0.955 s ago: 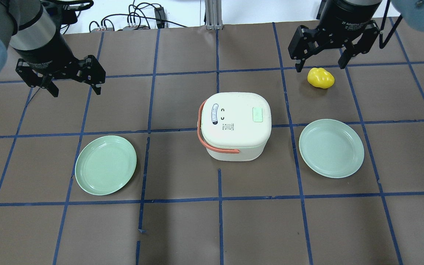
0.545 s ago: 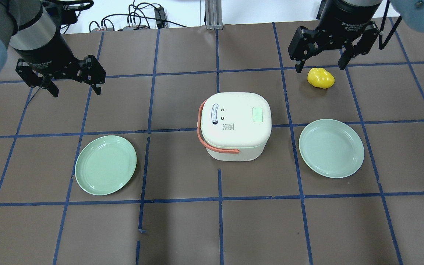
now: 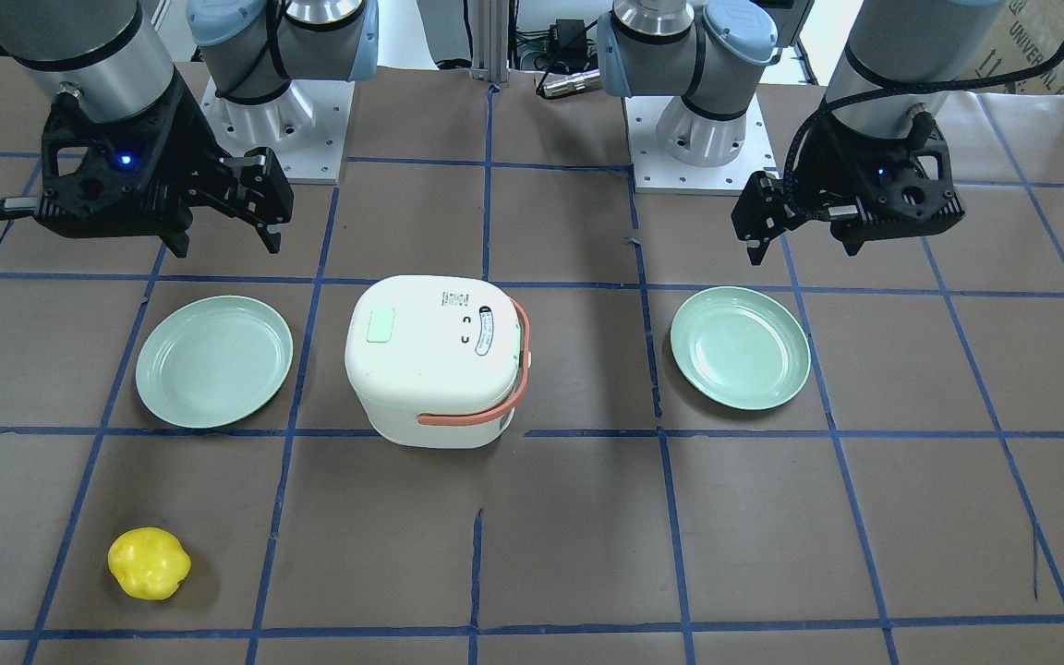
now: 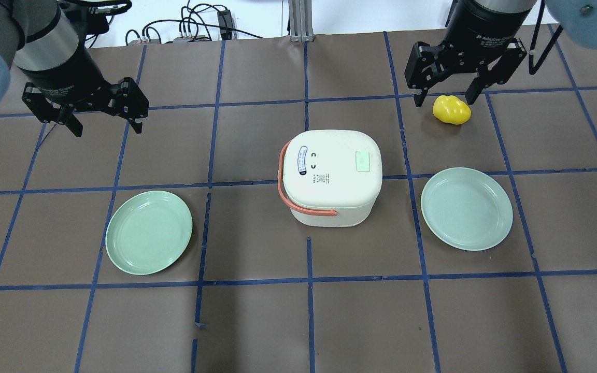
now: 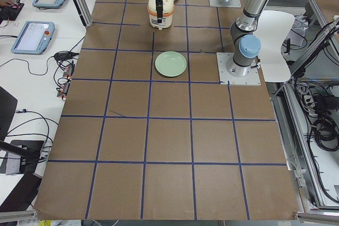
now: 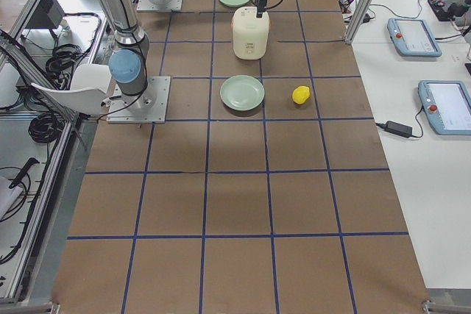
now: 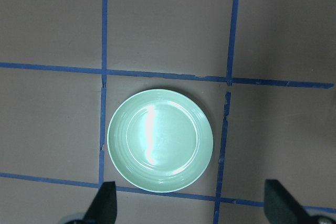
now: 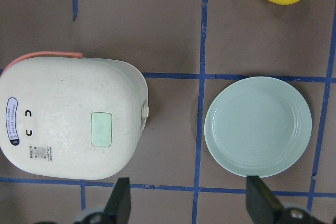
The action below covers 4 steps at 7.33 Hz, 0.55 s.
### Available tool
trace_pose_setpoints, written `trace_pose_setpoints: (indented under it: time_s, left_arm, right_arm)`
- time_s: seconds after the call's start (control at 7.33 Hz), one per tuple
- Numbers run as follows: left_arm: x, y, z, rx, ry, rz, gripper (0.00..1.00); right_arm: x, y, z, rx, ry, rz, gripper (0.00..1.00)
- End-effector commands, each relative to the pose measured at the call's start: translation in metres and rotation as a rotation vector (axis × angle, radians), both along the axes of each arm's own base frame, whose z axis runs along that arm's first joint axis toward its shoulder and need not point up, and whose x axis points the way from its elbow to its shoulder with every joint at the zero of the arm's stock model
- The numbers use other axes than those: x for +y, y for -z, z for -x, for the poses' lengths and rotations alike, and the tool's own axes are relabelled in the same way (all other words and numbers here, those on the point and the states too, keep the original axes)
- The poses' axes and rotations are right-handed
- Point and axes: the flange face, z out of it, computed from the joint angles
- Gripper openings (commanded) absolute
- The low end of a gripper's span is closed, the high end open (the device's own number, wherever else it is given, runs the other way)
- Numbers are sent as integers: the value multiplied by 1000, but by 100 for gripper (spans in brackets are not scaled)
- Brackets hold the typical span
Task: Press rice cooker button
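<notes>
The cream rice cooker [image 4: 329, 176] with an orange handle stands mid-table, lid shut. Its pale green button [image 4: 363, 161] sits on the lid's right part and also shows in the right wrist view [image 8: 101, 128] and the front view [image 3: 381, 326]. My right gripper [image 4: 443, 99] is open and empty, high over the far right, beyond and to the right of the cooker. My left gripper [image 4: 108, 129] is open and empty, high over the far left, well apart from the cooker. In the left wrist view its fingers [image 7: 105, 205] frame a green plate.
A green plate [image 4: 148, 232] lies left of the cooker and another green plate [image 4: 466, 208] lies to its right. A yellow lumpy object [image 4: 451, 110] lies on the table beyond the right plate. Brown paper with a blue tape grid covers the table.
My right gripper has shifted slightly to the left and toward the cooker's side, still open. The left gripper and the cooker have not moved.
</notes>
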Motion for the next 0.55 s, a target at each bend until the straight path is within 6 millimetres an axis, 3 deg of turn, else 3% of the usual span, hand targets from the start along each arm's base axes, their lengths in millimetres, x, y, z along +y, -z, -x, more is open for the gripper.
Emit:
trace_pose_setpoints:
  time_s: [0.0, 0.14, 0.27, 0.41]
  left_arm:
    - [0, 0, 0, 0, 0, 0, 100]
    - [0, 0, 1, 0, 2, 0, 100]
    - [0, 0, 0, 0, 0, 0, 100]
    - [0, 0, 0, 0, 0, 0, 100]
  right_arm:
    - [1, 5, -6, -24, 29, -26, 9]
    - [6, 13, -13, -25, 73, -47, 6]
    - [13, 26, -35, -18, 99, -61, 6]
    - [6, 37, -52, -18, 79, -39, 6]
